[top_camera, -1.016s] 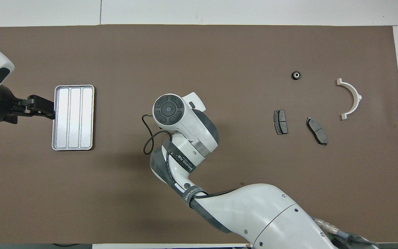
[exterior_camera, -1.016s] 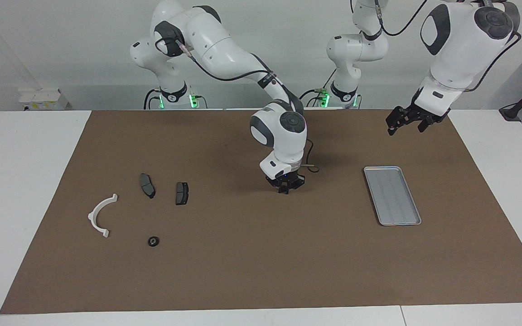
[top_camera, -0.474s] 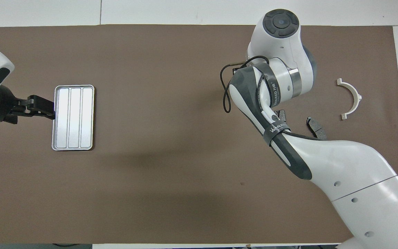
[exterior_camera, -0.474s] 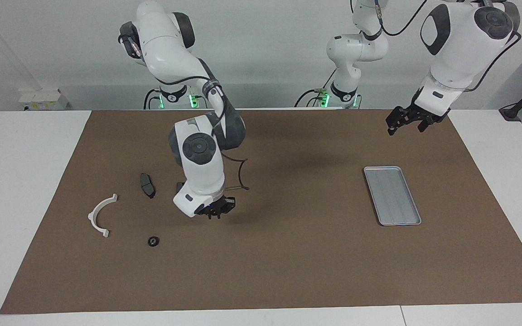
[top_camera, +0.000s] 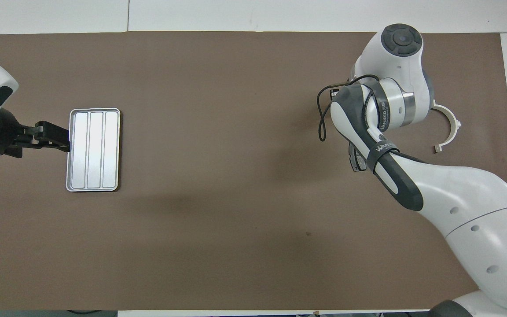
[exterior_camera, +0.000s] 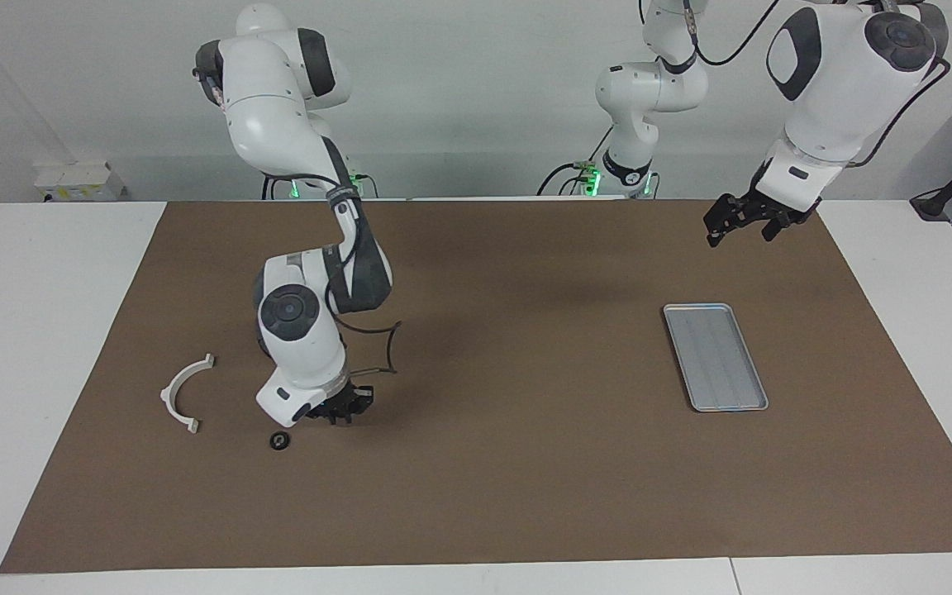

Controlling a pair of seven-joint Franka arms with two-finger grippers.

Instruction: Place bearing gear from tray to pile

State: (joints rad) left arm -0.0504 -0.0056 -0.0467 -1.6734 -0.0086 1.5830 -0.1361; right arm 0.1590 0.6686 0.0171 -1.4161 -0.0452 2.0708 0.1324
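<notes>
The tray [exterior_camera: 716,357] near the mat's left-arm end holds nothing. The right gripper [exterior_camera: 342,411], closed on something hidden from view, hangs beside the gear [exterior_camera: 280,440] by the half-ring [exterior_camera: 181,392]. The left gripper [exterior_camera: 739,220] waits open near the tray.

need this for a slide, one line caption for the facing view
Right gripper, closed on something, hangs low beside a small black gear near the white half-ring; left gripper waits open, raised near the tray.

Right gripper [exterior_camera: 342,413] low, left gripper [exterior_camera: 742,221] raised
</notes>
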